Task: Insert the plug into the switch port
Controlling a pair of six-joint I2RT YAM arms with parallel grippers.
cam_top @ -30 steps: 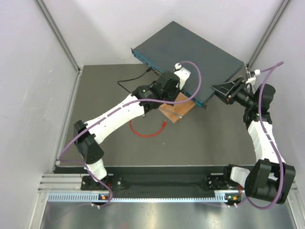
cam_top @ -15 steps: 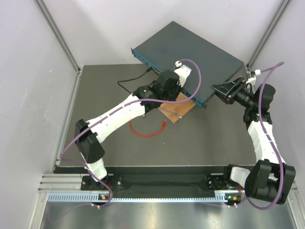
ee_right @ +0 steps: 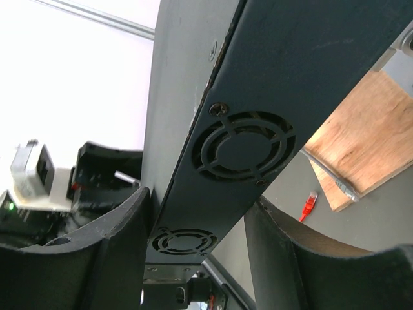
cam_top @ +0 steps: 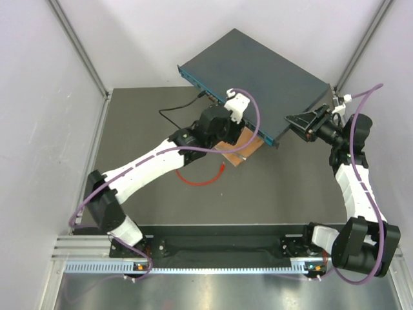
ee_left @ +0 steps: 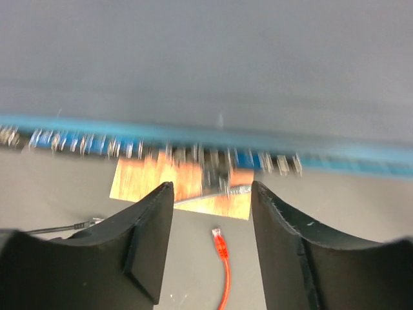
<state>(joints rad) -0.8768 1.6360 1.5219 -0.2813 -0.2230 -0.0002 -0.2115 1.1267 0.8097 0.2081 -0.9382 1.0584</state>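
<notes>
Network switch (cam_top: pixel 258 71), tilted well above wooden block (ee_left: pixel 145 184), end clamped in right gripper (ee_right: pixel 200 206) jaws, seemingly for steadiness; left gripper (ee_left: pixel 211 194) jaws wide, empty; red plug (ee_left: pixel 219 240) loose on worktop (cam_top: pixel 271 187).

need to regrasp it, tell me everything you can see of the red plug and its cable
The plug is a tiny connector with a red boot, ending a thin red cable that curls in a loose arc. It lies flat on the dark table, just short of the wooden block, tip towards the switch. Only the table touches it.
</notes>
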